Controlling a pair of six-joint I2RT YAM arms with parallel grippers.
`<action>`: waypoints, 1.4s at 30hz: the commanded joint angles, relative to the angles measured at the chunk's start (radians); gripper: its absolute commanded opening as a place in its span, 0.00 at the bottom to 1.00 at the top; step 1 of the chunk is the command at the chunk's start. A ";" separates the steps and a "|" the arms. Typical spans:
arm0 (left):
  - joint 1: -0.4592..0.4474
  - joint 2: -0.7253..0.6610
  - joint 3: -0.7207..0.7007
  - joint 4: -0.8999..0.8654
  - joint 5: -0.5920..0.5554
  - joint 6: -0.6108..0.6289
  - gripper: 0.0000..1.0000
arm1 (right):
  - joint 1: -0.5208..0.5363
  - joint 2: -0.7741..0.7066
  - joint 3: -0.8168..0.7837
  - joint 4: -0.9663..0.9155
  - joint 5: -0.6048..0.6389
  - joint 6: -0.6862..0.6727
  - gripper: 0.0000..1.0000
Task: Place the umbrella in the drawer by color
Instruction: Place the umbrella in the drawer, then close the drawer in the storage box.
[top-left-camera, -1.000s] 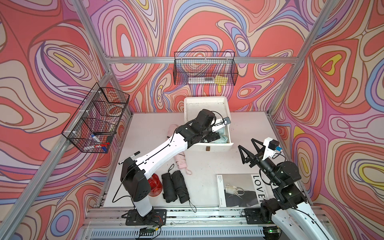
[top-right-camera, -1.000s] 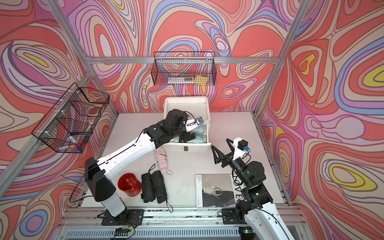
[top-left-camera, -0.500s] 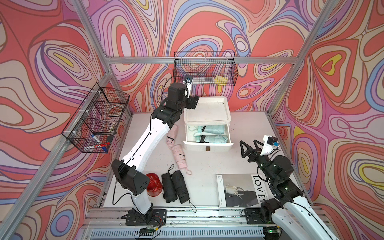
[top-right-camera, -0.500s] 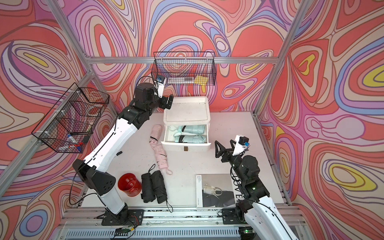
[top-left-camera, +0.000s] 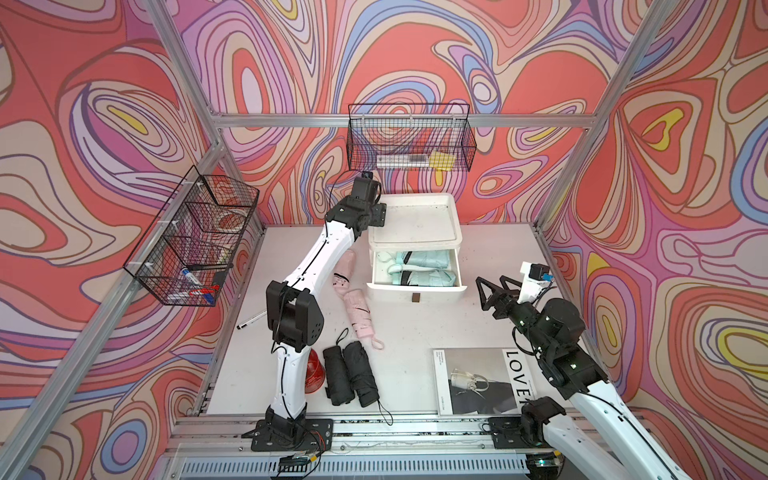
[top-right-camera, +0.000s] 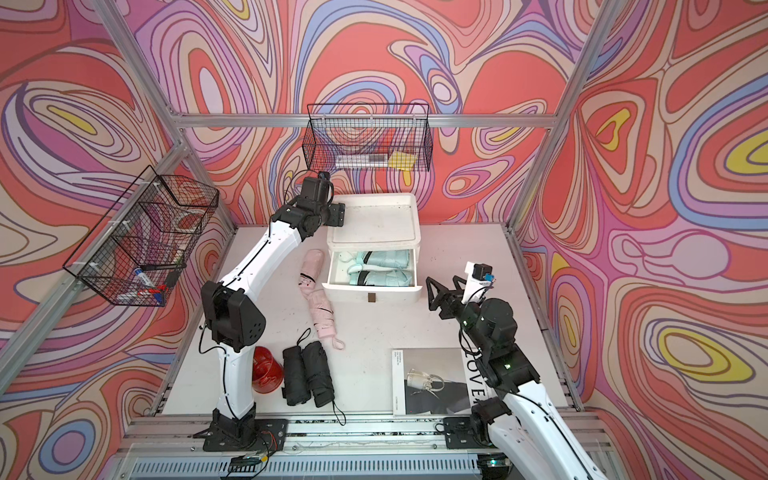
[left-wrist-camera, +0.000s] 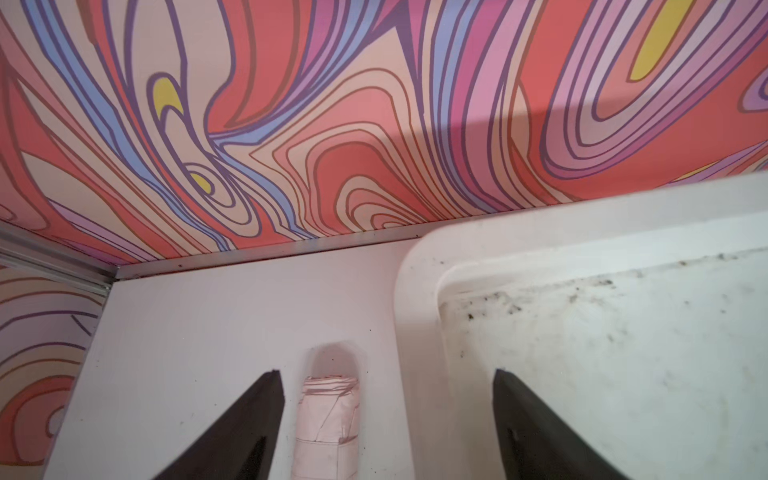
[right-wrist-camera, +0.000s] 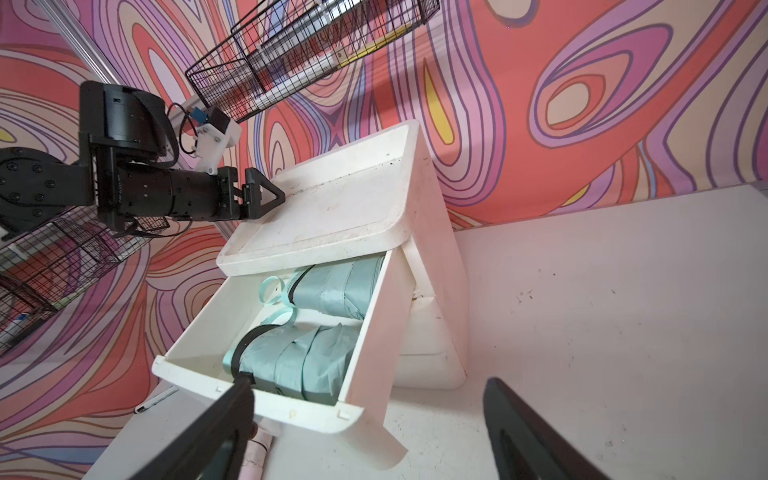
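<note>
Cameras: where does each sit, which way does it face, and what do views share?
Both top views: high at the front, looking down on the table; left arm and right arm show.
Left wrist: looks past the open left gripper at the back wall, a pink umbrella and the cabinet top.
Right wrist: looks past the open right gripper into the drawer of mint umbrellas; the left gripper shows.
Shared: all four see the cabinet.

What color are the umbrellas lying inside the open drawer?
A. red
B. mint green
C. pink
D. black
B: both folded umbrellas lying in the open drawer are mint green.
</note>
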 joint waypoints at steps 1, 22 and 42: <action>-0.005 0.016 0.033 -0.037 0.045 -0.085 0.60 | 0.002 0.027 0.053 -0.057 -0.034 0.015 0.81; -0.021 0.003 0.047 -0.583 -0.112 -0.629 0.00 | 0.638 0.369 0.286 -0.262 0.437 0.053 0.63; -0.058 -0.102 -0.150 -0.501 0.086 -0.566 0.00 | 0.593 0.586 0.243 0.135 0.474 -0.066 0.68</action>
